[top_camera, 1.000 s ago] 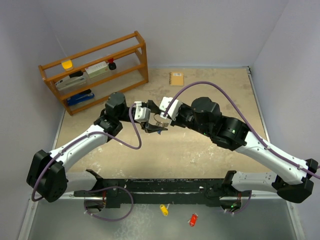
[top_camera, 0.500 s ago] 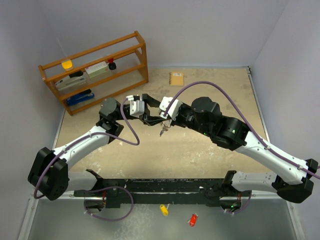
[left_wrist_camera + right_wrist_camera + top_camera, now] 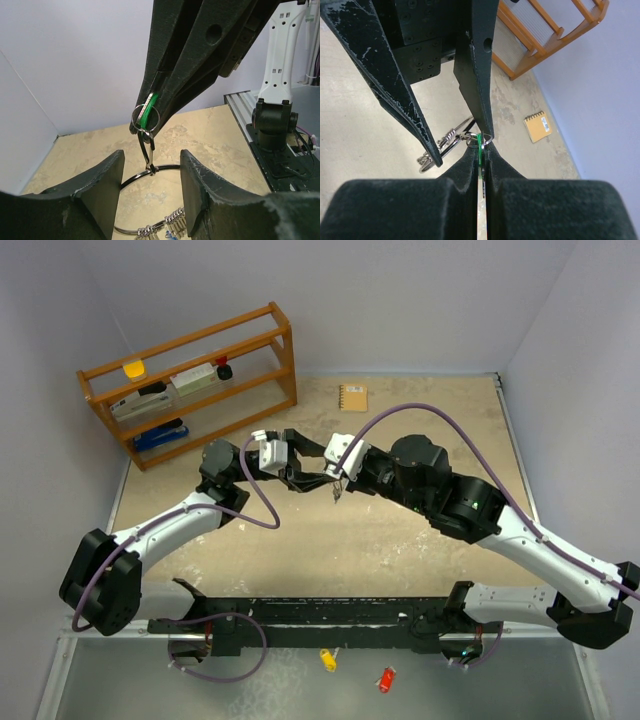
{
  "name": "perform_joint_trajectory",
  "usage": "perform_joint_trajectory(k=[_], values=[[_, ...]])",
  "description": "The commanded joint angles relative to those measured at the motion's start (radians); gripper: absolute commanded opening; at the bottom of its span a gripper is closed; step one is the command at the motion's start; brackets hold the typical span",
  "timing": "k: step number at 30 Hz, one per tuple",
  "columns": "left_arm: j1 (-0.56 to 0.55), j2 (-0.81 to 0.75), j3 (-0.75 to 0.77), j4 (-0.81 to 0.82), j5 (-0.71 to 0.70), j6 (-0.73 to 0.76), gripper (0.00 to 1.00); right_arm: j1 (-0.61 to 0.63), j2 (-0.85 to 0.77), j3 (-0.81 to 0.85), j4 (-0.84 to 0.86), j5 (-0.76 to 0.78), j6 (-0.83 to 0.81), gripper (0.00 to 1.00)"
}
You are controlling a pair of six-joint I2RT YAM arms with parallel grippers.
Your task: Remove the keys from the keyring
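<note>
The two arms meet above the table, to the right of the wooden rack (image 3: 190, 380) and nearer the robot than it, well apart from it. The left gripper (image 3: 150, 162) has its jaws apart. The keyring (image 3: 165, 167) spans the gap between them, and whether the wire presses on the pads cannot be told. The right gripper (image 3: 481, 150) is closed flat on the green-tagged key (image 3: 148, 108), from which the keyring hangs by a small link ring (image 3: 158, 118). The blue-tagged key is not clearly visible.

The keyring is probably very light, and its thin, springy, smooth wire is likely to twist or slip in a loose pinch. The flat plastic tag looks like the surest hold on the key. The ring is best clamped across the wire beside the link.
</note>
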Motion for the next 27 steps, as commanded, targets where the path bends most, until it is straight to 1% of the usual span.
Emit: perform_joint_trajectory(k=[1,5,9,13,22,24,27], values=[[0.008,-0.007,-0.002,0.062,0.027,-0.03,0.46,0.001,-0.012,0.044,0.038,0.008,-0.019,0.0],[0.009,-0.006,0.009,0.089,0.058,-0.051,0.46,0.001,0.0,0.078,-0.011,0.001,-0.045,0.0],[0.009,-0.002,0.009,0.086,0.07,-0.052,0.41,0.001,0.022,0.133,-0.07,0.002,-0.067,0.0],[0.009,0.006,0.005,0.116,0.07,-0.075,0.38,0.001,0.022,0.157,-0.079,-0.006,-0.079,0.0],[0.009,0.03,0.011,0.302,0.04,-0.218,0.38,0.001,0.001,0.147,-0.074,-0.035,-0.068,0.0],[0.009,0.05,0.015,0.368,0.036,-0.274,0.37,0.001,0.003,0.143,-0.07,-0.036,-0.068,0.0],[0.009,0.084,0.015,0.476,0.037,-0.356,0.34,0.001,0.005,0.142,-0.064,-0.037,-0.068,0.0]])
